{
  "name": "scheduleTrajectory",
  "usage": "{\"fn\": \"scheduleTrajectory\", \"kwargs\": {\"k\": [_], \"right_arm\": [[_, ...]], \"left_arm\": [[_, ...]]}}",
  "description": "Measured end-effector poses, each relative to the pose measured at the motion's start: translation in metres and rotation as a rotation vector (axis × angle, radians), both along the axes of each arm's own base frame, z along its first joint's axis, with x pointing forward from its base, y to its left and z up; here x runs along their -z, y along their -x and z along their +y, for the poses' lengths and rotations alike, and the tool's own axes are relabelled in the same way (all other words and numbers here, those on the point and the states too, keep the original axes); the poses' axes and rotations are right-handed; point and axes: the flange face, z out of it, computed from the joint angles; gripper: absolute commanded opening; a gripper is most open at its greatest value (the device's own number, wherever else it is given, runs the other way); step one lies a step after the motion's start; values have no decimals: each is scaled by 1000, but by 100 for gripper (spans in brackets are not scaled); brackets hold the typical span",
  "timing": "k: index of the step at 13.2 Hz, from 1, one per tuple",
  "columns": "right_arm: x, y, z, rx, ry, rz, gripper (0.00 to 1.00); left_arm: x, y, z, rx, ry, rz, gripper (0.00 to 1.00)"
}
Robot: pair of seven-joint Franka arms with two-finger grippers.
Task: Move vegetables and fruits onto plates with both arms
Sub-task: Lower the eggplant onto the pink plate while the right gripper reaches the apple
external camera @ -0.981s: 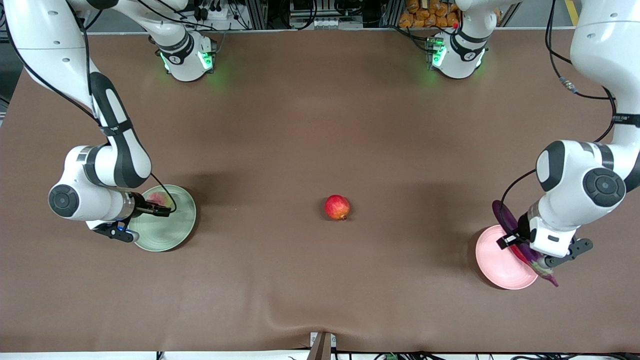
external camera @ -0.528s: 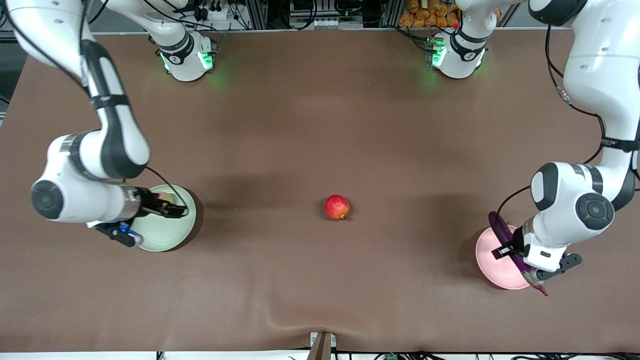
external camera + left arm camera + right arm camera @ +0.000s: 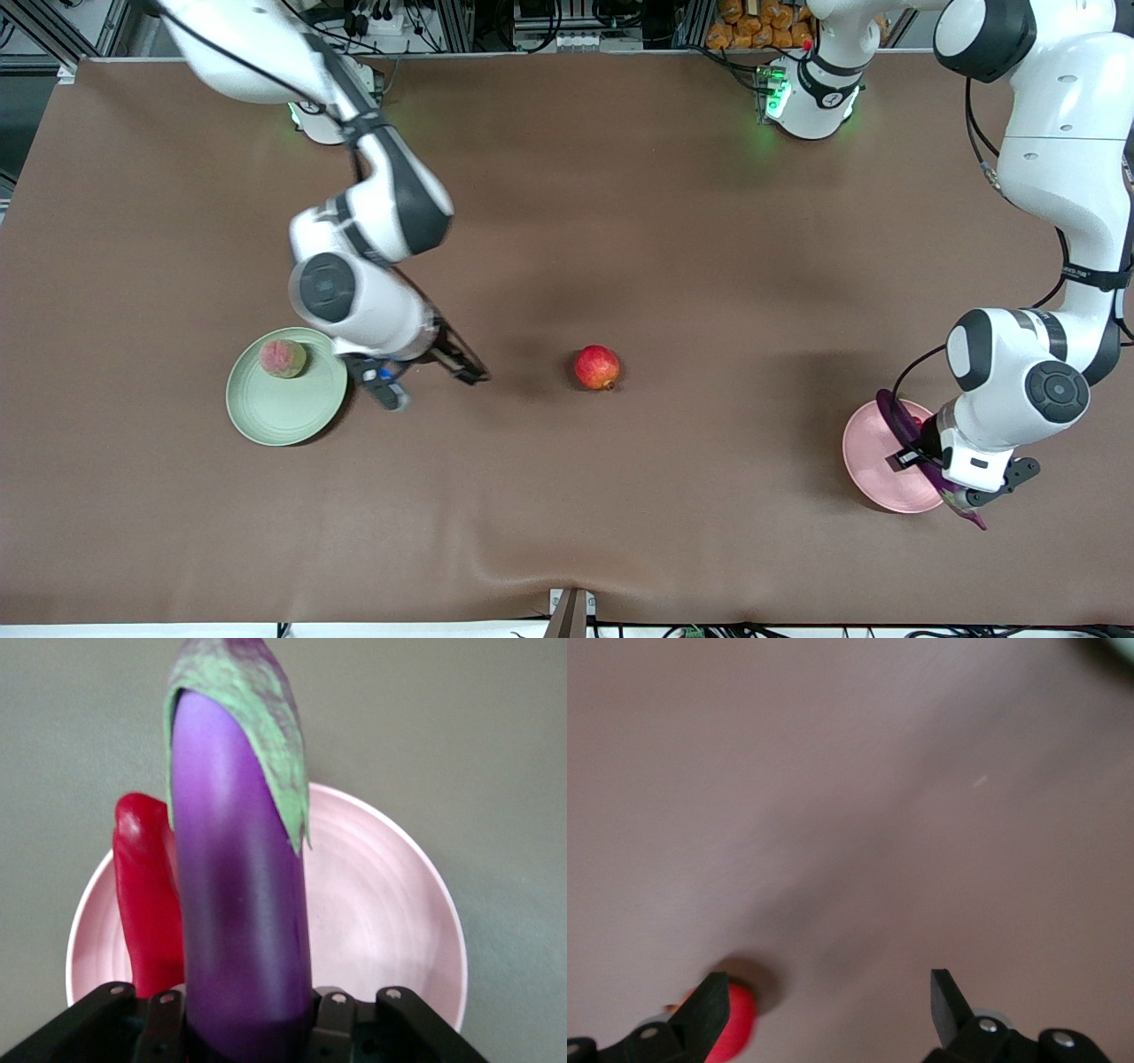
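I saw my left claw (image 3: pixel 926 461) clamped on the eggplant (image 3: pixel 239 904) over the pink plate (image 3: pixel 873 478) (chili (image 3: pixel 146 904) on it); my right claw (image 3: pixel 824 1001) hung open, empty, over the bench (image 3: pixel 620 204) near the pomegranate (image 3: pixel 598 367).

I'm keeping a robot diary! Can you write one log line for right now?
left pincer: shut on eggplant, over pink plate | right pincer: open, over table, heading to pomegranate | peach: on green plate
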Motion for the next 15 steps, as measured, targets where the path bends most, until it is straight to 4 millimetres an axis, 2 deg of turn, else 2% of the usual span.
{"fn": "scheduleTrajectory", "kwargs": {"k": [1, 2, 3, 4, 5, 7, 9, 13, 15], "right_arm": [[11, 7, 27, 37, -18, -28, 100], [24, 16, 56, 67, -41, -58, 100], [35, 23, 79, 86, -64, -83, 100], [45, 28, 96, 100, -83, -105, 100], [54, 32, 109, 112, -100, -122, 100], [69, 38, 124, 138, -118, -134, 100], [83, 42, 133, 152, -131, -147, 100], [116, 45, 145, 208, -166, -177, 100], [121, 48, 150, 211, -168, -174, 100]], "left_arm": [[5, -1, 4, -4, -1, -14, 8], [10, -1, 7, -8, -3, -22, 15], [13, -1, 10, -14, -2, -28, 18], [16, -2, 10, -21, 0, -35, 20], [18, -3, 10, -27, 3, -44, 29], [20, -4, 9, -32, 7, -58, 73], [18, -5, 7, -32, 7, -65, 100], [1, -14, -1, -34, 12, -96, 100], [-14, -15, -5, -26, 7, -81, 100]]}}
